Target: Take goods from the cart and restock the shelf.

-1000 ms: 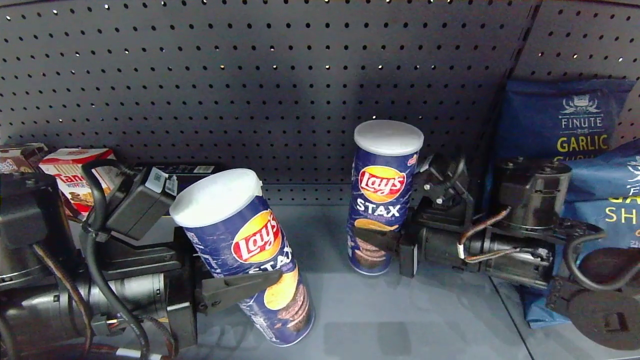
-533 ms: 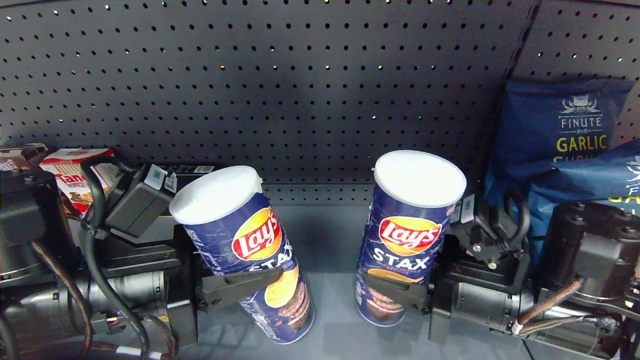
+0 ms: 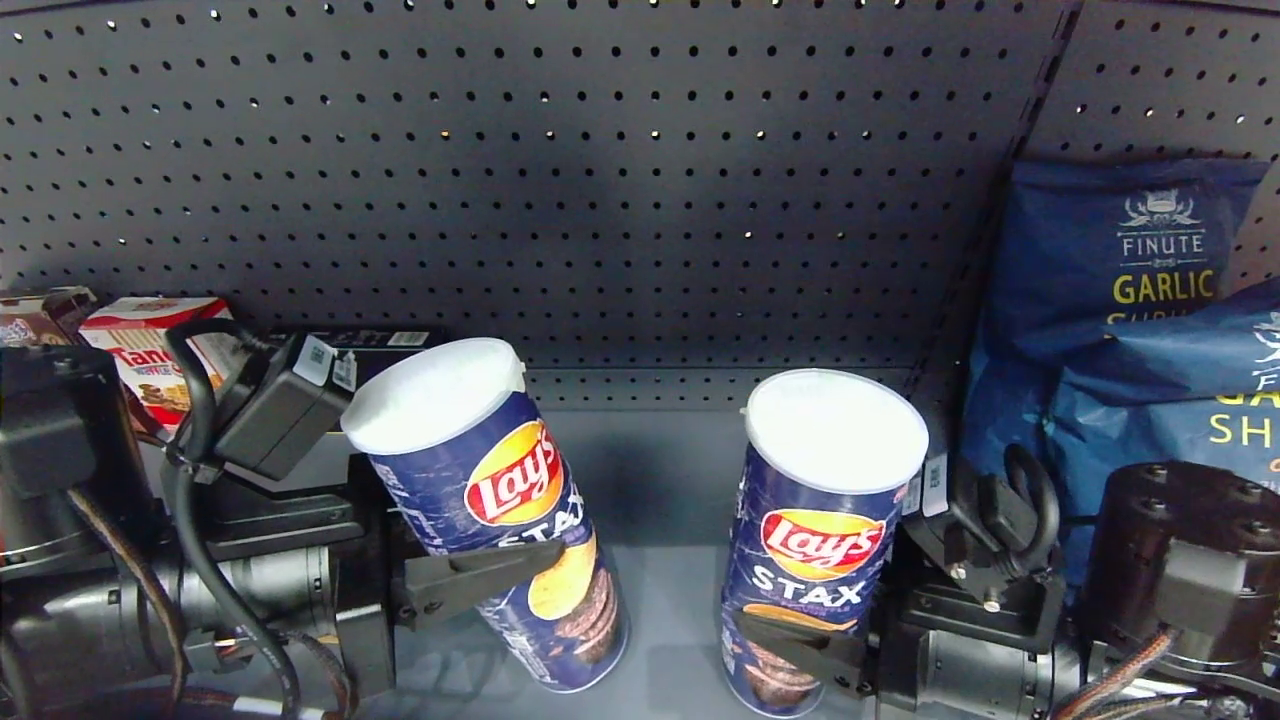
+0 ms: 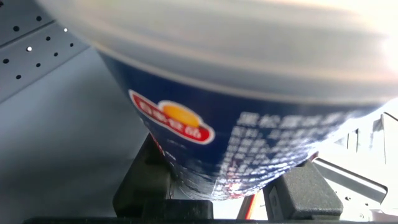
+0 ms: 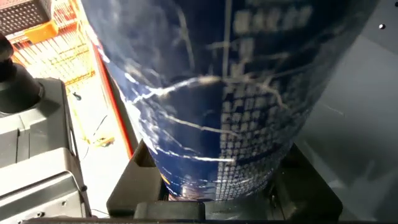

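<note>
You're at the placing step. The shelf [image 3: 690, 470] has bare floor in front of its pegboard back [image 3: 600, 150], with blue snack bags [image 3: 1120, 270] stacked at its right end.

The left crisp can [image 3: 480, 490] leans, lid toward the left. The left claw [image 3: 490, 560] is clamped across its lower half. The right crisp can [image 3: 825, 530] stands close to upright nearer the front, and the right claw [image 3: 800, 625] is clamped low on it.

Next, I'd judge, you need to right the left can, seat both bases flat and only then let go. A tilted can would likely topple.

Each claw's far finger is hidden behind its can. The right can's base is just in view, and I can't tell whether the left base touches the floor. The wafer box [image 3: 140, 345] at the left end is partly behind the arm.
</note>
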`<state>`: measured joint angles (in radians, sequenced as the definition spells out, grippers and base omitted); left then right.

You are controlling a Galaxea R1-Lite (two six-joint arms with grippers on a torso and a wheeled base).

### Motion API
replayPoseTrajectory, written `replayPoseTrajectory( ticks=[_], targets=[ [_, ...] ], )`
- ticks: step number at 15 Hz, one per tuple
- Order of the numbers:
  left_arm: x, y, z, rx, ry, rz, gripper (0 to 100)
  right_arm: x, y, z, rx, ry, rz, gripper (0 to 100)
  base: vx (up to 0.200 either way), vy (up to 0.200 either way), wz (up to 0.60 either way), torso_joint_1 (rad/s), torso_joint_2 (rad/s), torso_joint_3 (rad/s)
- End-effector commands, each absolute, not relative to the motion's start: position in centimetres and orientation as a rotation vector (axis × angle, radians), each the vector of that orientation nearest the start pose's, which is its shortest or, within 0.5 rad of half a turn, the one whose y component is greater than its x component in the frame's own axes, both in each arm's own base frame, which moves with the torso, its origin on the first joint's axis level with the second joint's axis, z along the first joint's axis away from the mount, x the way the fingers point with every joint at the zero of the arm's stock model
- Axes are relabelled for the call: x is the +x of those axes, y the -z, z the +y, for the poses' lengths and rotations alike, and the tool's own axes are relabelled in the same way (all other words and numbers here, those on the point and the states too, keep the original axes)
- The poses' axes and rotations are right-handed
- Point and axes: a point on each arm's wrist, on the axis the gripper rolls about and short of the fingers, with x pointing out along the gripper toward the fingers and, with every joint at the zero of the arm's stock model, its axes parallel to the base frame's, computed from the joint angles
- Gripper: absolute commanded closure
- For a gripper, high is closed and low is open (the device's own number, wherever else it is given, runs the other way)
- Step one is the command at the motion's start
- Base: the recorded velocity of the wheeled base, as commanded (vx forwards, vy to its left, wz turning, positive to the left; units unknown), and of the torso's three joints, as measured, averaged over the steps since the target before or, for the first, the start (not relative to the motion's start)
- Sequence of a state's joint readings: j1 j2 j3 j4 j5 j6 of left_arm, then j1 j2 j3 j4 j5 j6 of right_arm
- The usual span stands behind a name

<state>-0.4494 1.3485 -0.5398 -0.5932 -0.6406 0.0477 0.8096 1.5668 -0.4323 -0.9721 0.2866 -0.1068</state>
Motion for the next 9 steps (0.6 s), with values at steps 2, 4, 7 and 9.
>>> replayPoseTrajectory(
  ticks=[2, 4, 7, 9],
  targets=[
    [17.9, -19.7, -10.1, 0.021, 1.091, 0.202, 100, 16.6, -15.2, 18.3, -0.144, -1.103, 0.119, 100, 0.0, 0.0, 0.0, 0.0, 0.0, 0.0],
    [17.8, -19.7, -10.1, 0.021, 1.091, 0.2, 100, 16.9, -14.9, 18.7, -0.142, -1.104, 0.114, 100, 0.0, 0.0, 0.0, 0.0, 0.0, 0.0],
    [17.8, -19.6, -10.1, 0.021, 1.09, 0.204, 100, 17.3, -15.0, 19.2, -0.142, -1.106, 0.107, 100, 0.0, 0.0, 0.0, 0.0, 0.0, 0.0],
    [17.8, -19.6, -10.1, 0.021, 1.09, 0.202, 100, 17.4, -14.9, 19.3, -0.143, -1.106, 0.11, 100, 0.0, 0.0, 0.0, 0.0, 0.0, 0.0]
  ],
)
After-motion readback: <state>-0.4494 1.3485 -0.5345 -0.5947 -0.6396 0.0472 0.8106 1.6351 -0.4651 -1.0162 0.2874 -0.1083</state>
